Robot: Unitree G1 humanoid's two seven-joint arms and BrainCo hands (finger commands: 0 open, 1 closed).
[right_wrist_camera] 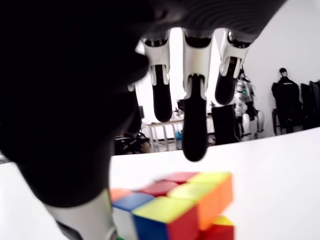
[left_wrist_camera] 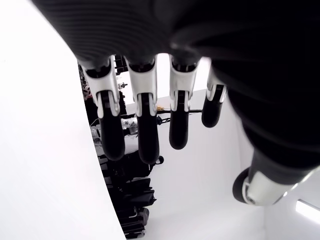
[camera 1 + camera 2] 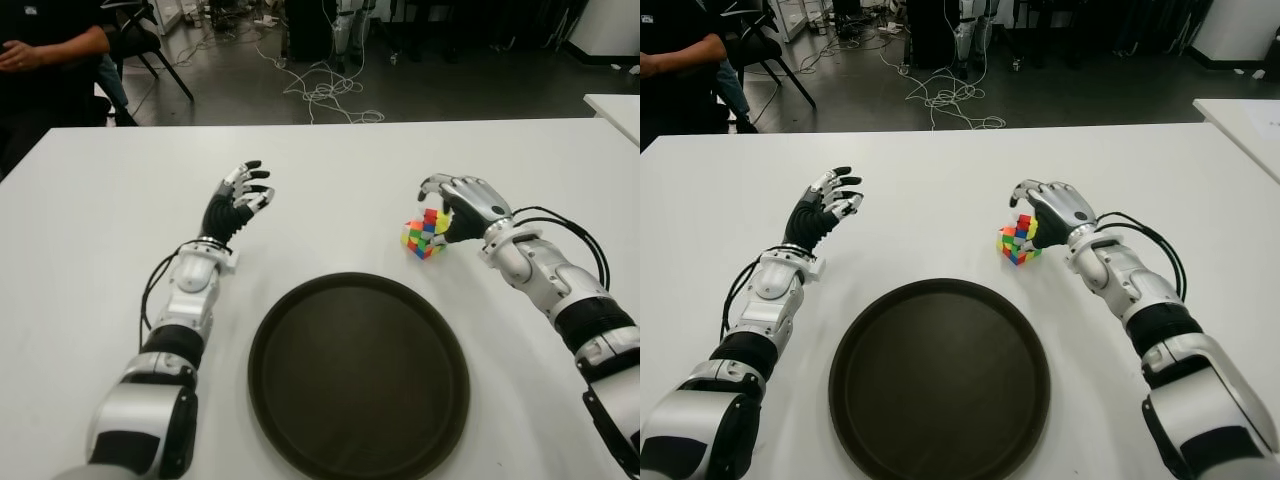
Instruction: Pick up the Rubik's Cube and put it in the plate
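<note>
right hand (image 3: 455, 205) cupped over Rubik's Cube (image 3: 424, 236), fingers loose, not pinching yet | cube on table (image 3: 90, 200) right of centre, just above plate (image 3: 358, 375) | left hand (image 3: 236, 203) spread, centre-left

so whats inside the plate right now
Nothing: the dark round plate is bare across its whole inside, with no part covered. The Rubik's Cube sits on the white table beyond its rim, with the right hand over it. Left hand is open.

Probably a robotics lab, white table (image 3: 330, 160), loose cables (image 3: 325, 90) on dark floor, seated person (image 3: 45, 50) nearby
</note>
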